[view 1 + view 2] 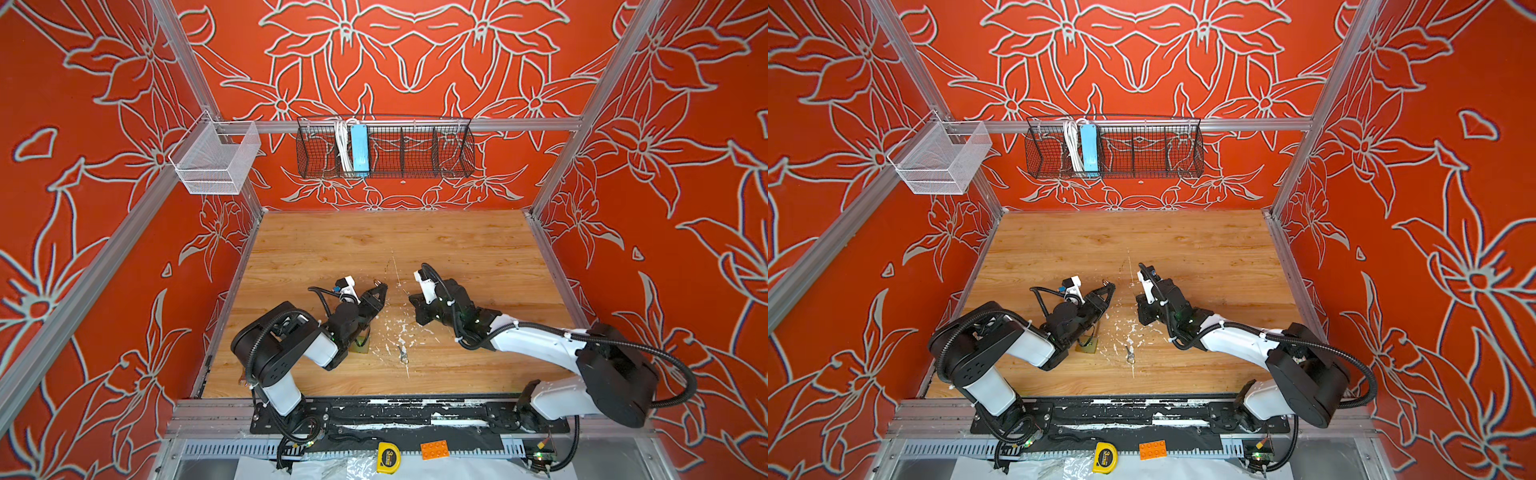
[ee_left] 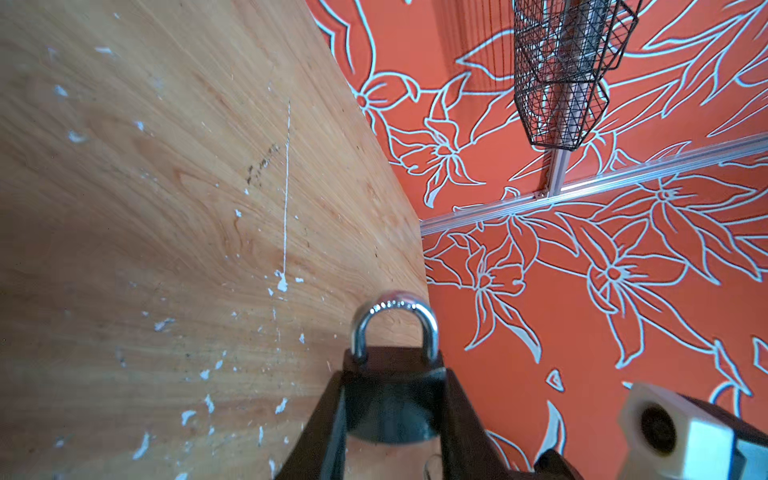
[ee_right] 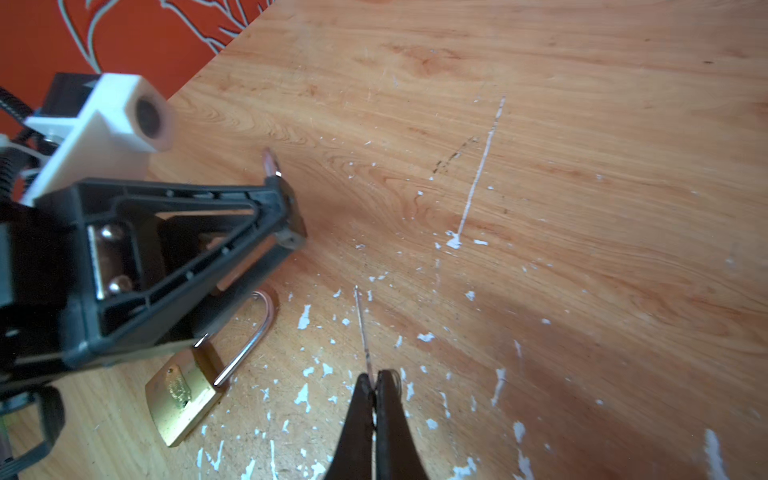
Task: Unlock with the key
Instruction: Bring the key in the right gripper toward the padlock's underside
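Observation:
My left gripper point(image 2: 395, 374) is shut on a dark padlock point(image 2: 392, 403). Its silver shackle point(image 2: 395, 322) sticks out past the fingertips. In both top views this gripper point(image 1: 380, 287) point(image 1: 1108, 286) hovers left of the table's middle. My right gripper point(image 3: 375, 380) is shut on a thin key point(image 3: 362, 328), seen edge-on, with its ring beside one finger. In both top views the right gripper point(image 1: 413, 300) point(image 1: 1139, 305) faces the left one across a short gap. The key's tip is apart from the padlock.
A brass padlock point(image 1: 360, 347) point(image 3: 180, 395) lies on the wooden table point(image 1: 478, 249) under the left arm. Loose keys point(image 1: 402, 353) rest nearby among white paint flecks. On the back wall hangs a black wire basket point(image 1: 415, 149), and on the left wall a white mesh basket point(image 1: 216, 160). A tape measure point(image 1: 388, 457) and an orange brick point(image 1: 434, 449) sit in front.

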Motion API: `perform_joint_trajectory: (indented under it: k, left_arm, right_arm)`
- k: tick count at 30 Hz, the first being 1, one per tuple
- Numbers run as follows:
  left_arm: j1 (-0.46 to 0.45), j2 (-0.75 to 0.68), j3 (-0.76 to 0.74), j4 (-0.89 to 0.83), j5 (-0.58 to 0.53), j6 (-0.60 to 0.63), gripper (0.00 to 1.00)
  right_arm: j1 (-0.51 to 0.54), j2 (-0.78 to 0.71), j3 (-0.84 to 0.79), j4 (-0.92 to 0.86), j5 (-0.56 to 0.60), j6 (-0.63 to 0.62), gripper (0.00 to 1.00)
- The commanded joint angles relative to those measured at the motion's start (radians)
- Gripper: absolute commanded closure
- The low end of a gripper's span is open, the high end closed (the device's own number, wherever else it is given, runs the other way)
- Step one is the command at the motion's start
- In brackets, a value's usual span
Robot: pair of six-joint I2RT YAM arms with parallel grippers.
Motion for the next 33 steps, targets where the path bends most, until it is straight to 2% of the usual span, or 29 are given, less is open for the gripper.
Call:
perform_joint_trajectory:
  k: [1, 5, 33]
  left_arm:
    - [0.006, 0.006, 0.022, 0.063, 0.044, -0.050, 1.00]
    - [0.008, 0.027, 0.037, 0.063, 0.083, -0.055, 1.00]
    - [0.018, 0.046, 0.063, 0.064, 0.164, -0.073, 1.00]
  right_arm:
    - [0.025, 0.019, 0.044, -0.016, -0.020, 0.001, 1.00]
    - [0.034, 0.043, 0.069, -0.042, -0.026, 0.018, 1.00]
    - [0.036, 0.086, 0.093, -0.072, -0.001, 0.005, 1.00]
